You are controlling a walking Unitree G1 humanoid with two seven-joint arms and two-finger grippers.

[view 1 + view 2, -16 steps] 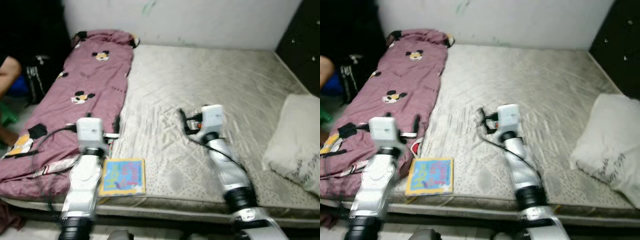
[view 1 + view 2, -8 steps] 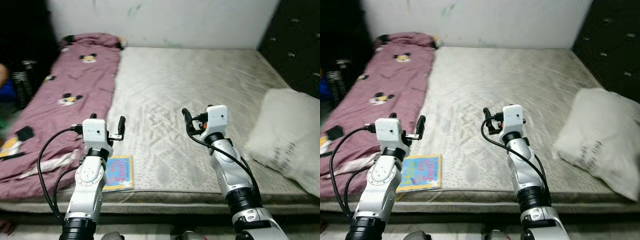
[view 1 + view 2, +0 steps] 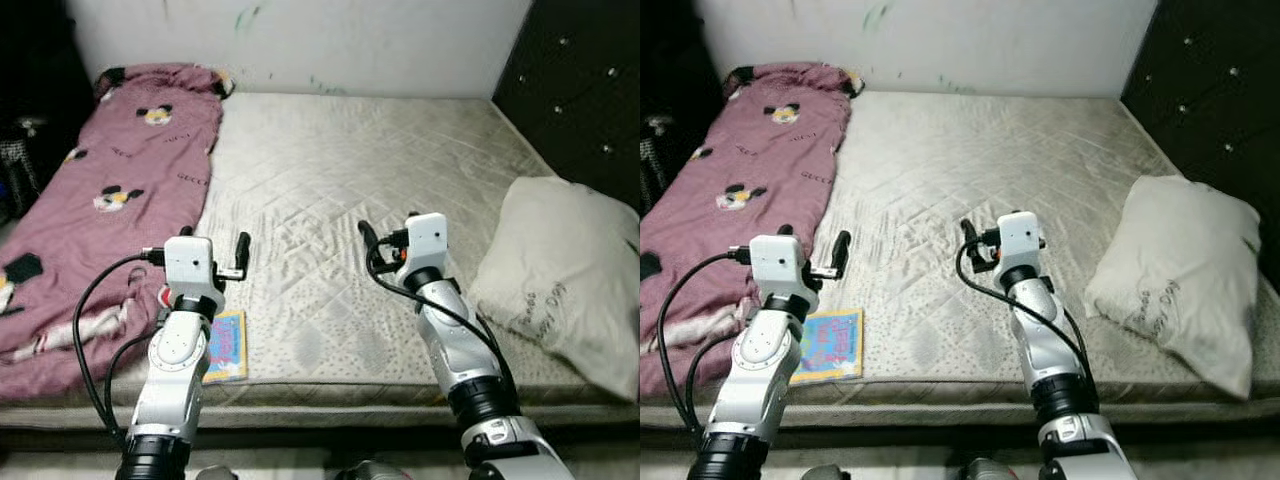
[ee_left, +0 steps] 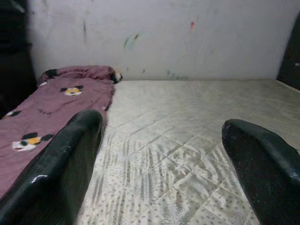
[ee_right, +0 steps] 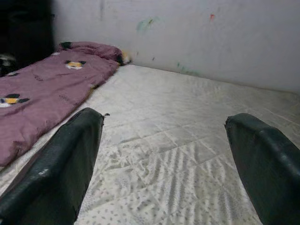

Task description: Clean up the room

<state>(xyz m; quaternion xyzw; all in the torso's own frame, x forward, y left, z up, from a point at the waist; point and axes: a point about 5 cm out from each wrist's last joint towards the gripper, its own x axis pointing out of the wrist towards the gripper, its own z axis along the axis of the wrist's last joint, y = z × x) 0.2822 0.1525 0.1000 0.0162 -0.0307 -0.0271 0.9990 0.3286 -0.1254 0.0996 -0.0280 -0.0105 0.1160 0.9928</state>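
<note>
A bare grey mattress [image 3: 350, 160] lies before me. Along its left side is a purple cartoon-mouse blanket [image 3: 110, 190], crumpled at the near end. A colourful book [image 3: 226, 345] rests flat on the mattress's front edge, just under my left arm. At the right side a white pillow [image 3: 550, 275] lies tilted. My left gripper [image 4: 160, 122] hovers open above the front of the mattress, beside the blanket's edge, holding nothing. To its right, over the middle front of the bed, my right gripper [image 5: 163, 117] is also open and holds nothing.
A white wall [image 3: 300, 40] with paint marks runs behind the bed. A dark studded headboard [image 3: 590, 90] stands at the right, close to the pillow. Dark clutter [image 3: 20, 160] sits in shadow at the far left.
The camera has swung to the right: the pillow now shows in full and the blanket and book sit further left. A person's arm at the left edge has left the picture.
</note>
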